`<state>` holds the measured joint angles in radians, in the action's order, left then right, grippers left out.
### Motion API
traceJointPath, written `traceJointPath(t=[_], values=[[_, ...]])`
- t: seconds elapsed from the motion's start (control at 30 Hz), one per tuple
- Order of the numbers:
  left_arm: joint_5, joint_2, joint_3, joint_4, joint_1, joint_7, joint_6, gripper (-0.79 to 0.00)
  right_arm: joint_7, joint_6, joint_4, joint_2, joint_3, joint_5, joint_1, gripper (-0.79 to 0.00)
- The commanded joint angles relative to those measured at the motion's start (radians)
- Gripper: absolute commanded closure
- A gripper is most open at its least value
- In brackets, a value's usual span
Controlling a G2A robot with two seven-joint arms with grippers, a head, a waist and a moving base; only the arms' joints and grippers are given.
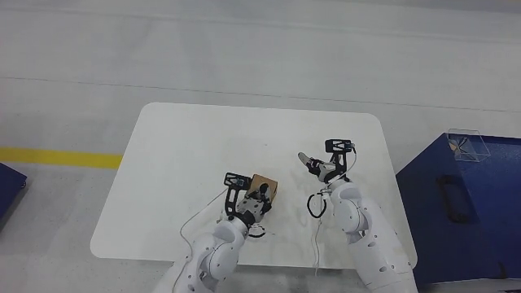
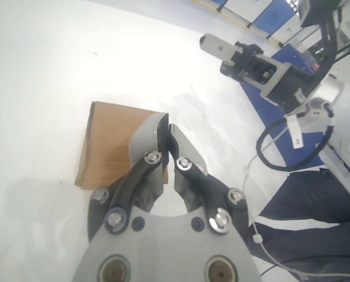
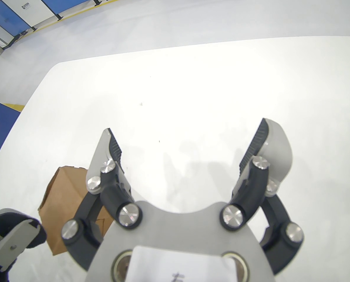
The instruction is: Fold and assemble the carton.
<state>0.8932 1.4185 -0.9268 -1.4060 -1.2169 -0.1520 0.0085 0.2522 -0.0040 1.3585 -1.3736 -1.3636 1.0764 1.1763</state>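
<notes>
A small brown carton (image 1: 264,185) (image 2: 110,139) (image 3: 62,195) rests on the white table (image 1: 203,146), near its middle. My left gripper (image 1: 259,203) (image 2: 168,126) (image 3: 19,224) is shut, its tips lying along the carton's right edge; I cannot tell whether any cardboard is pinched between them. My right gripper (image 1: 312,164) (image 3: 189,136) (image 2: 205,42) hovers open and empty to the right of the carton, well apart from it.
A blue stand (image 1: 464,212) sits just off the table's right side with a clear plastic box (image 1: 466,142) on top. Black and white cables (image 2: 269,148) hang from the right arm. The far half of the table is bare.
</notes>
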Motion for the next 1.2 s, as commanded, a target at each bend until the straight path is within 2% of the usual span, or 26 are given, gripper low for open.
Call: traceJointPath(t=[0.0,0.17,0.37,0.57,0.77,0.9,1.13,1.17], values=[[0.007,0.003,0.005,0.013,0.01,-0.01,0.017,0.0,0.0,0.0,0.0,0.0,0.0,0.0,0.0,-0.785],[-0.03,0.006,-0.01,-0.014,-0.01,0.08,-0.028,0.0,0.0,0.0,0.0,0.0,0.0,0.0,0.0,-0.785],[-0.02,0.012,-0.003,0.033,0.013,0.0,0.04,0.0,0.0,0.0,0.0,0.0,0.0,0.0,0.0,-0.785],[-0.05,0.016,-0.012,0.014,-0.001,0.073,-0.014,0.0,0.0,0.0,0.0,0.0,0.0,0.0,0.0,-0.785],[-0.023,0.022,-0.002,0.05,0.02,0.034,0.031,0.0,0.0,0.0,0.0,0.0,0.0,0.0,0.0,-0.785],[-0.053,0.024,-0.016,-0.001,-0.009,0.14,-0.025,0.0,0.0,0.0,0.0,0.0,0.0,0.0,0.0,-0.785],[0.007,0.001,-0.074,-0.152,-0.15,0.423,-0.211,0.0,0.0,0.0,0.0,0.0,0.0,0.0,0.0,-0.785],[0.012,0.0,-0.076,-0.156,-0.157,0.434,-0.216,0.0,0.0,0.0,0.0,0.0,0.0,0.0,0.0,-0.785]])
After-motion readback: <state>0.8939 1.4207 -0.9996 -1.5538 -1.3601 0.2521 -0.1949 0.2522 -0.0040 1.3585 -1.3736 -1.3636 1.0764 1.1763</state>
